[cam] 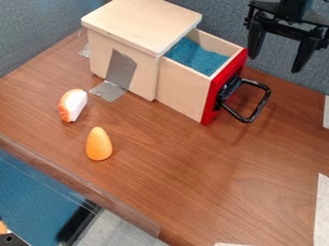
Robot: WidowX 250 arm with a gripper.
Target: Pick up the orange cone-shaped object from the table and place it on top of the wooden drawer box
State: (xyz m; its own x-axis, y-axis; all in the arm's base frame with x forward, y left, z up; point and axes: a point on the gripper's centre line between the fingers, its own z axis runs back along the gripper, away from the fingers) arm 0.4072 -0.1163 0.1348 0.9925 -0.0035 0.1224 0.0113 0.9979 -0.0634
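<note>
So, camera view: gripper (275,63) hangs up and right of the box (143,24), jaws spread wide, nothing between them, touching nothing I can make out. Nearest thing is the drawer (183,89), sticking partway out of the box's right side, with blue lining (196,55) inside, a red front (221,89) and a black handle (260,103) looping away from the box. Gripper is on the handle's far side as seen from the camera; true height over the table (193,178), can't tell. Tape (120,69) runs down the box's side onto the table. White-orange toy (74,103) lies left of and below the box, near the tape; cone (99,145) is further below the box, near that toy, both on the table. Risks, my read: coming down with jaws this wide, a finger could clip the handle or the red front and shove the drawer in or skew it. A hard pull could drag the drawer clean out, as it's well out of the box already. Hard side load could peel the tape and shift the box. A low sweep past the box could knock the cone; its rounded sides look prone to rolling.
</note>
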